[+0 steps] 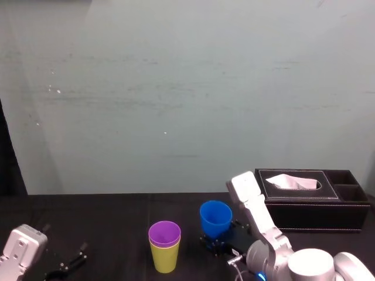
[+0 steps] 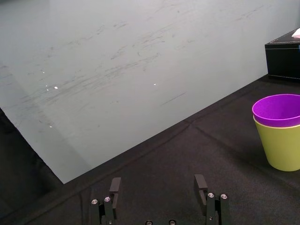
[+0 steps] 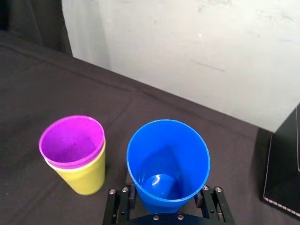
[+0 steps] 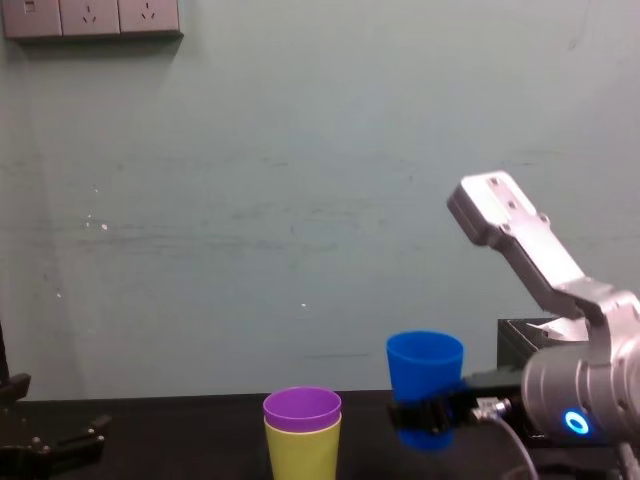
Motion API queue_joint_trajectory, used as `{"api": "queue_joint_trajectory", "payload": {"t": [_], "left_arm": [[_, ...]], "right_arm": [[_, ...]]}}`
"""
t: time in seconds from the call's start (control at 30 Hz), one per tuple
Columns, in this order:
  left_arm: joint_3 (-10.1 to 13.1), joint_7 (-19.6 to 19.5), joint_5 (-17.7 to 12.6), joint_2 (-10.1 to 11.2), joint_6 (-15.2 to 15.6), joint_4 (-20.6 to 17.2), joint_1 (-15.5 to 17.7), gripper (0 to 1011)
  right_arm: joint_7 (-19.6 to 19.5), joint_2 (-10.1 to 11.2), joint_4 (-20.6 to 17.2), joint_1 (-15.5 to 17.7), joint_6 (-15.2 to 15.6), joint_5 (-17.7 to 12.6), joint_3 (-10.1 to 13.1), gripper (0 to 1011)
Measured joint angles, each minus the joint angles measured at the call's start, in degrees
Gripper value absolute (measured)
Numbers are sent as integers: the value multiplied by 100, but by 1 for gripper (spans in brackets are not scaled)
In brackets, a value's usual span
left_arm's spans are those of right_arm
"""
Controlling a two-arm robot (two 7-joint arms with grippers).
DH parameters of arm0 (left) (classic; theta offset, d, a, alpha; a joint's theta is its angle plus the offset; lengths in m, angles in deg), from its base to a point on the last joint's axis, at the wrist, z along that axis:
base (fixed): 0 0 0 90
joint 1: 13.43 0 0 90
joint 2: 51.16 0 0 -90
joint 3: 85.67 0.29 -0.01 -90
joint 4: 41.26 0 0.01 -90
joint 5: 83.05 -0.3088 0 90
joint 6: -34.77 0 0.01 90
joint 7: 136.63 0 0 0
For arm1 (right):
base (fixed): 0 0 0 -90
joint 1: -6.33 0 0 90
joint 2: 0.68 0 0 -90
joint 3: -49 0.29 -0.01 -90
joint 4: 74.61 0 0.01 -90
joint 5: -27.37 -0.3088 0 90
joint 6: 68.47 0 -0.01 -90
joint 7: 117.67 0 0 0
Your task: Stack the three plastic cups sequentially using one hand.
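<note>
The purple cup (image 1: pixel 164 233) sits nested inside the yellow-green cup (image 1: pixel 164 259), upright on the black table. Just to their right my right gripper (image 1: pixel 220 243) is shut on the lower part of the blue cup (image 1: pixel 215 218), which it holds upright. In the right wrist view the blue cup (image 3: pixel 168 164) sits between the fingers (image 3: pixel 205 199), with the purple cup (image 3: pixel 72 140) and the yellow-green cup (image 3: pixel 86 177) beside it. In the chest view the blue cup (image 4: pixel 425 375) has its rim higher than the purple cup (image 4: pixel 302 407). My left gripper (image 2: pixel 158 185) is open and parked at the near left.
A black tissue box (image 1: pixel 310 202) with a white tissue stands at the right, behind my right arm. A pale wall runs along the table's far edge. The black tabletop (image 1: pixel 105 228) stretches between my left gripper (image 1: pixel 70 260) and the cups.
</note>
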Motion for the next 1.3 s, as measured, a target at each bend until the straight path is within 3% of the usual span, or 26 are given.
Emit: {"api": "queue_joint_trajectory", "payload": {"t": [0.63, 1.3], "left_arm": [[0, 0, 0, 0, 0, 0, 0, 1000], [0, 0, 0, 0, 0, 0, 0, 1000]], "right_arm": [[262, -86, -167, -351, 154, -119, -209, 689], [233, -202, -166, -339, -48, -387, -311, 689]]}}
